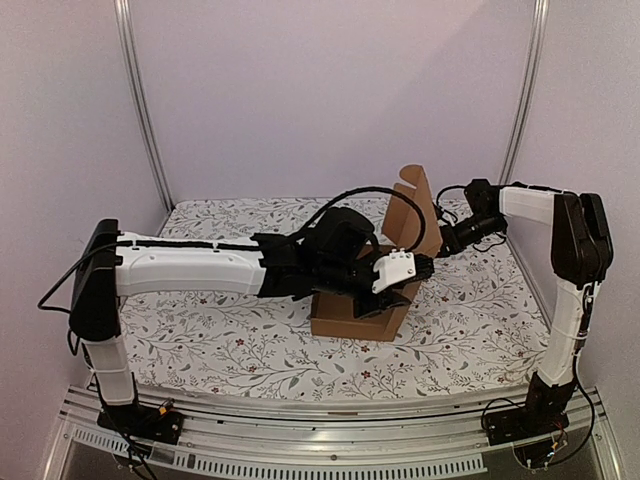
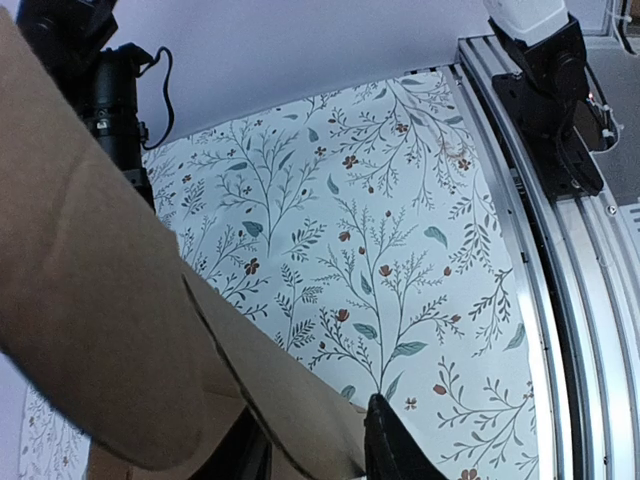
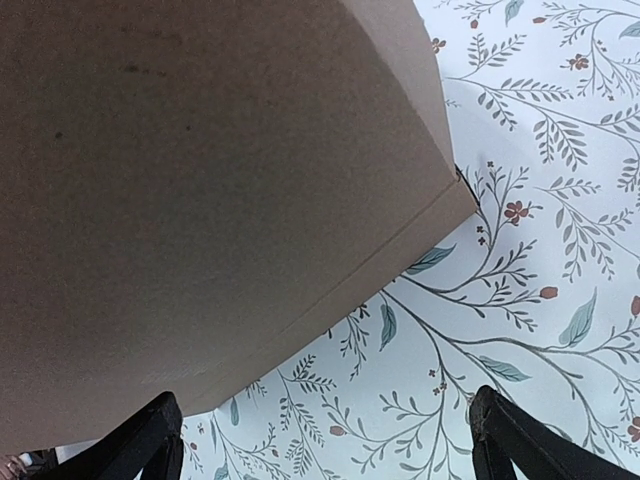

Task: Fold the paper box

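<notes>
The brown paper box (image 1: pixel 352 318) sits on the middle of the floral cloth, with its tall lid flap (image 1: pixel 412 212) standing upright at the back right. My left gripper (image 1: pixel 410 272) reaches across the box's right side. In the left wrist view a cardboard flap (image 2: pixel 110 300) runs down between its fingers (image 2: pixel 395 445), which stand apart on either side of the thin board without pinching it. My right gripper (image 1: pixel 438 244) hovers just right of the upright flap. Its jaws (image 3: pixel 325 425) are wide open over bare cloth, and the box wall (image 3: pixel 200 180) lies ahead of them, untouched.
The floral tablecloth (image 1: pixel 220 340) covers the table. An aluminium rail (image 2: pixel 560 280) runs along the near edge, with the right arm's base (image 2: pixel 550 90) mounted on it. Upright frame posts (image 1: pixel 145 110) stand at the back corners, against plain walls.
</notes>
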